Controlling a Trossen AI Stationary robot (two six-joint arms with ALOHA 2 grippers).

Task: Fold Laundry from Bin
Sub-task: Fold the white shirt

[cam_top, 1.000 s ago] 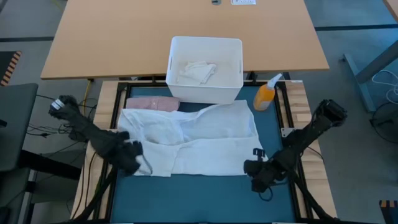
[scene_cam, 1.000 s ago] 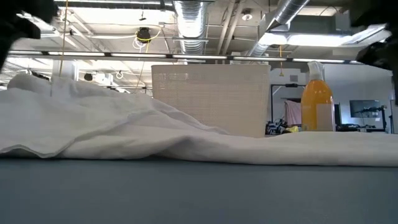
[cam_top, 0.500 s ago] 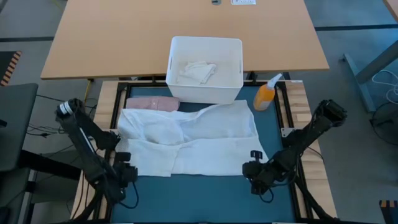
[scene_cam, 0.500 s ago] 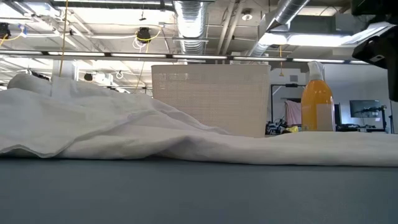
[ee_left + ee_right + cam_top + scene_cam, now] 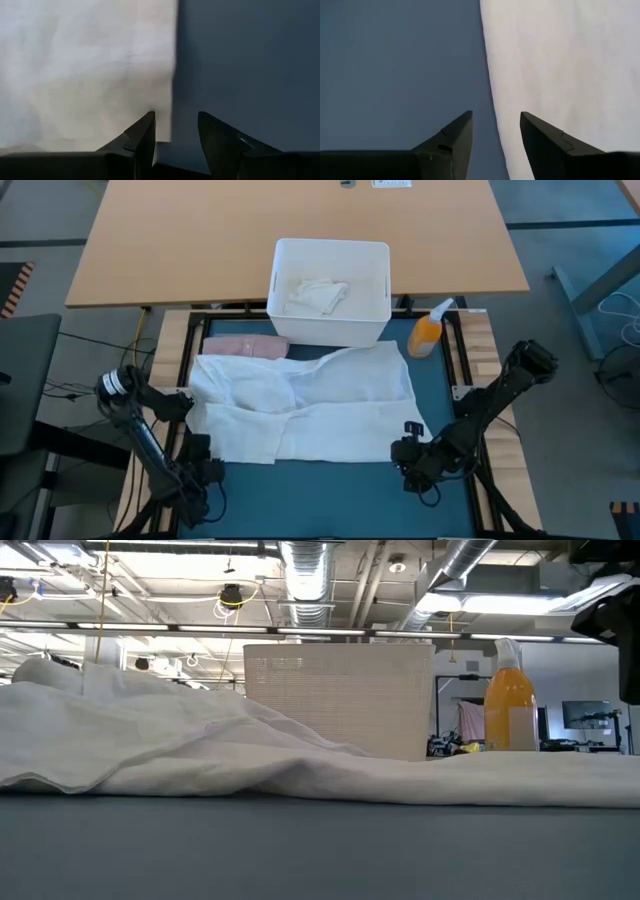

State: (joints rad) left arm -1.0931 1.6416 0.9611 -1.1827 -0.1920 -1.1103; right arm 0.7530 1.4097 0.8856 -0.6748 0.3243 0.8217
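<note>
High view, white cloth spread across my blue mat, left gripper at its front-left corner, right gripper front-right, both jaws parted, empty.

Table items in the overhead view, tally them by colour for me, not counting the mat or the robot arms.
White: 3 (rectangular plastic bin, crumpled cloth inside the bin, large spread cloth on the mat)
Pink: 1 (folded dusty pink garment)
Orange: 1 (orange spray bottle with white trigger)
Total: 5
</note>
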